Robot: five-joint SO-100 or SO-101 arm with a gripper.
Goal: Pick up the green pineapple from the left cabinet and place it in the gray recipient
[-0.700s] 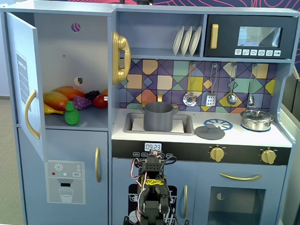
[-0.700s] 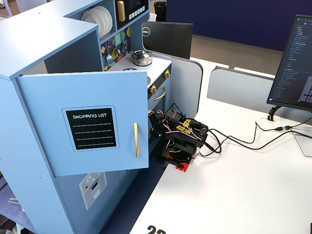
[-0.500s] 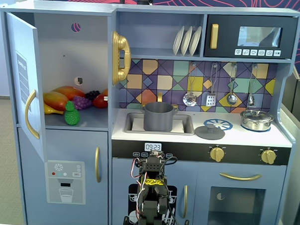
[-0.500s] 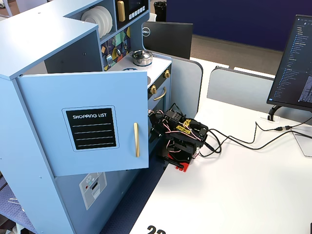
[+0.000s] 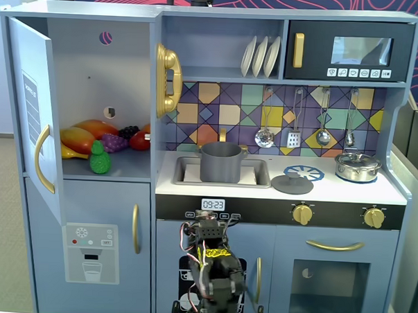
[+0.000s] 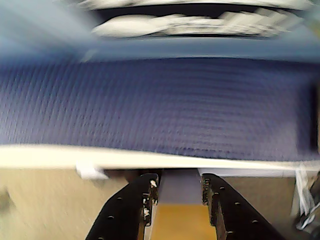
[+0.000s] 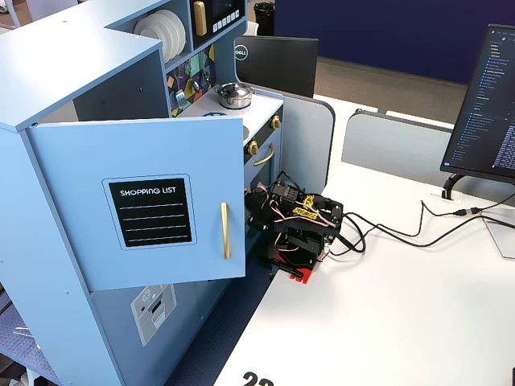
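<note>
up and left of the empty, slightly parted gripper (image 6: 177, 187), the bumpy bright-green green pineapple (image 5: 100, 161) stands upright, leafy top up.

The green pineapple (image 5: 100, 159) stands on the open left cabinet's (image 5: 94, 89) shelf before a purple grape bunch (image 5: 114, 143), while the gray recipient (image 5: 220, 162) sits in the sink (image 5: 260, 174).

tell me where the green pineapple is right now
In a fixed view the green pineapple stands at the front of the left cabinet's shelf, on the picture's left, just in front of the purple grapes and the mango.
</note>
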